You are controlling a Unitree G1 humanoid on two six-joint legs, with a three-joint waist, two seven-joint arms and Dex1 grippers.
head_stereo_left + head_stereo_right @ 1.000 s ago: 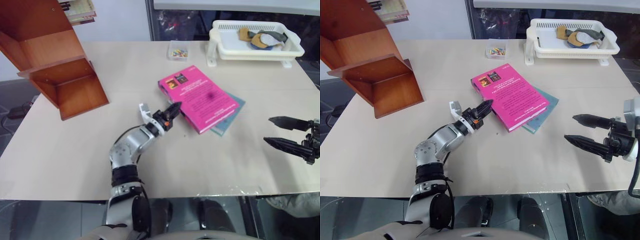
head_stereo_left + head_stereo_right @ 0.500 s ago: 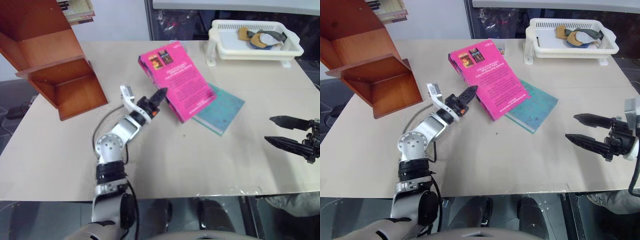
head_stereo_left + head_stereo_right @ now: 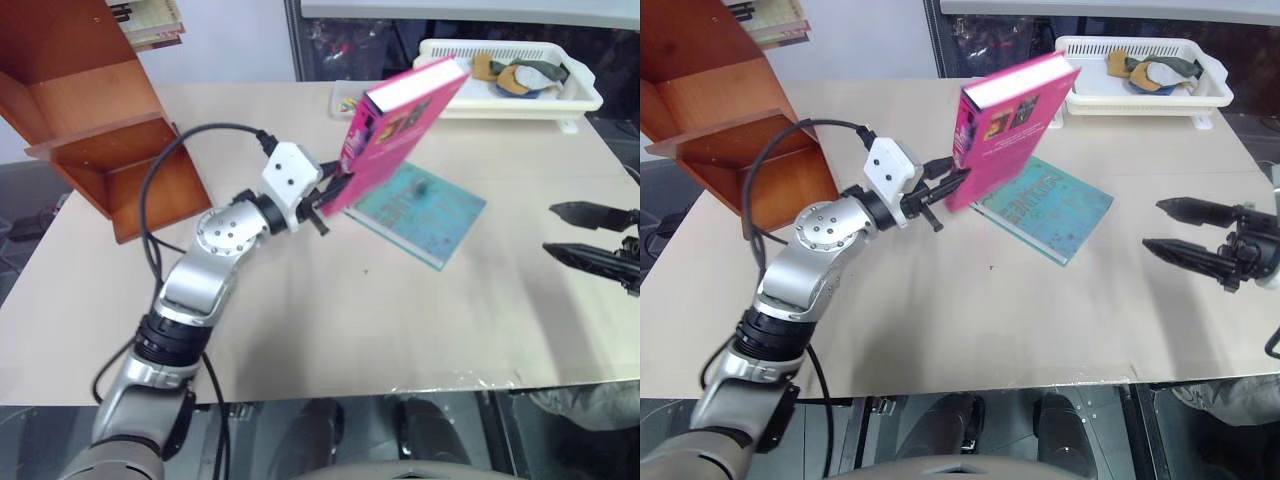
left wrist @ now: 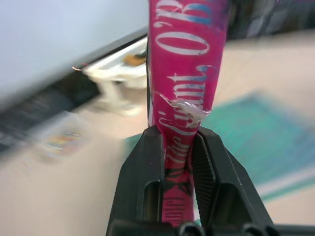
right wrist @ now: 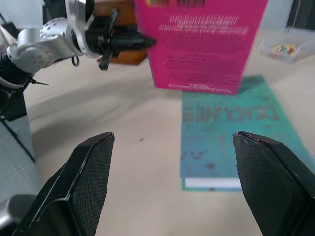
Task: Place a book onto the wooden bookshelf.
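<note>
The magenta-pink book (image 3: 392,135) is lifted off the table and tilted on edge, white page edges up. My left gripper (image 3: 333,190) is shut on its lower spine corner; in the left wrist view both black fingers (image 4: 206,169) clamp the pink spine (image 4: 184,93). The wooden bookshelf (image 3: 90,110) stands at the table's far left, its open compartments facing right. My right gripper (image 3: 1170,228) hovers open over the table's right side, well away from the book; its wide-spread fingertips (image 5: 93,162) frame the book (image 5: 202,44) in the right wrist view.
A teal-green book (image 3: 420,213) lies flat on the table under where the pink one hung. A white plastic basket (image 3: 515,85) with small items stands at the back right, a small clear box of coloured bits (image 3: 345,103) beside it. The left arm's black cable (image 3: 165,170) loops above the table.
The left gripper has lifted the pink book off the teal one and tipped it up on edge, swinging it up and toward the far side. The right gripper has drifted slightly up.
</note>
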